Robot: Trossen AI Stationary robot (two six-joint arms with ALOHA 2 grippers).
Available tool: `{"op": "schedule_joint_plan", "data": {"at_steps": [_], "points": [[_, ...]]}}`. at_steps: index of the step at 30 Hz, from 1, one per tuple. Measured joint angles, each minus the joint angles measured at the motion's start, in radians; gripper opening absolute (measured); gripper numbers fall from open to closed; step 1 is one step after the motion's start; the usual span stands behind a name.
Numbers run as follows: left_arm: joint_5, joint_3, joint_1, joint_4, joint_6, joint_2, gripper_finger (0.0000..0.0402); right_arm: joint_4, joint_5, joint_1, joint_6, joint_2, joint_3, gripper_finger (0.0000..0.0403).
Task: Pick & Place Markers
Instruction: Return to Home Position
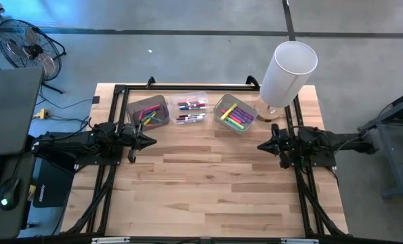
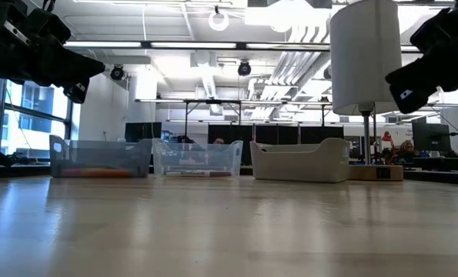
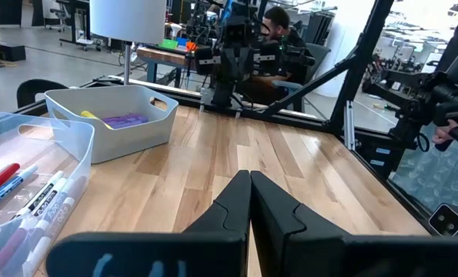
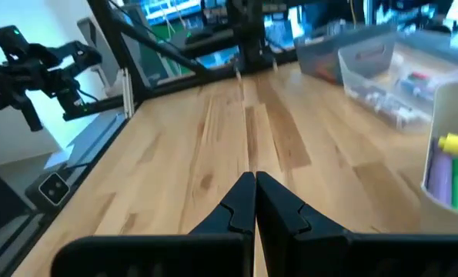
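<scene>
The markers lie in three bins along the table's far side: a grey bin (image 1: 149,112) on the left, a clear bin (image 1: 191,110) in the middle and a grey bin (image 1: 235,115) on the right. Red, blue and white-barrelled markers (image 3: 25,196) fill the clear bin. Yellow and purple markers (image 4: 450,165) show in the right bin. My left gripper (image 1: 152,141) hovers shut at the table's left, pointing level toward the right. My right gripper (image 1: 261,146) hovers shut at the table's right, facing it. Both are above the table with nothing in them.
A white lamp (image 1: 288,71) stands at the far right corner, beside the right bin. Bare wood (image 1: 208,176) stretches between the grippers and toward the near edge. Black frame rails (image 1: 120,91) run along the table's sides. A person (image 3: 279,23) sits beyond the table.
</scene>
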Motion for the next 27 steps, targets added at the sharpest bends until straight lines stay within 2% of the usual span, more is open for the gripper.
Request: {"op": "schedule_joint_plan", "data": {"at_steps": [7, 11, 27], "points": [[0.000, 0.000, 0.000, 0.000, 0.000, 0.000, 0.0001, -0.015, -0.017, 0.000, -0.008, -0.036, 0.003, 0.0000], [0.000, 0.000, 0.000, 0.000, 0.000, 0.000, 0.0001, -0.142, -0.024, 0.000, 0.025, -0.035, 0.027, 0.0000], [0.000, 0.000, 0.000, 0.000, 0.000, 0.000, 0.0001, -0.137, -0.017, 0.000, -0.008, -0.034, 0.027, 0.0000]]}}
